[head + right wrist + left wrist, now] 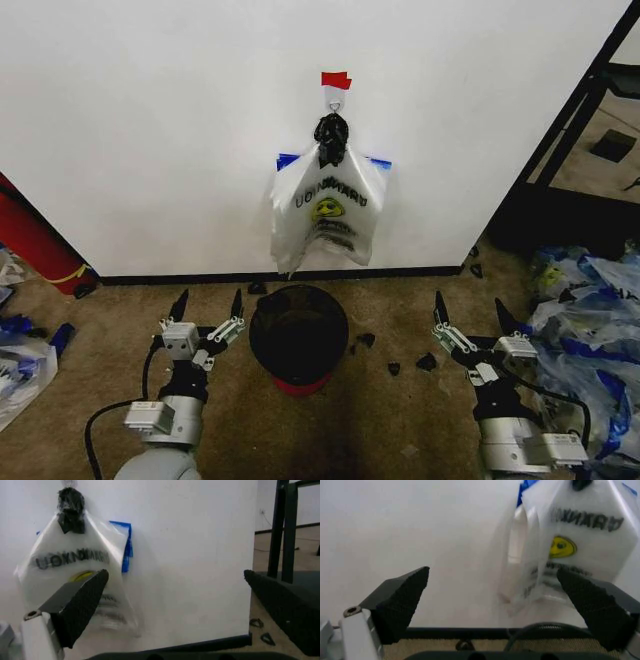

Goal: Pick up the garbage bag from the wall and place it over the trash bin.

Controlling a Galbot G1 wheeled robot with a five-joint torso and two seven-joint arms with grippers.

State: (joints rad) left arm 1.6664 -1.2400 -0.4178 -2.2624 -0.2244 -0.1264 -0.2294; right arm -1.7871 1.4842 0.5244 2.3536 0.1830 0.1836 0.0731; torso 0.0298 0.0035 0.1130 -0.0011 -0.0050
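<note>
The garbage bag, thin plastic with blue edges, black lettering and a yellow smiley, hangs flat on the white wall from a hook under a red tape strip. A black clump gathers its top. Directly below it on the carpet stands the trash bin, black with a red base. My left gripper is open just left of the bin, and my right gripper is open to the bin's right. Both point at the wall. The bag shows past the left gripper and past the right gripper as the bag.
A heap of clear-and-blue bags lies on the floor at the right, and more bags at the left. A red cylinder leans by the wall on the left. A black frame stands at the right. Small black scraps dot the carpet.
</note>
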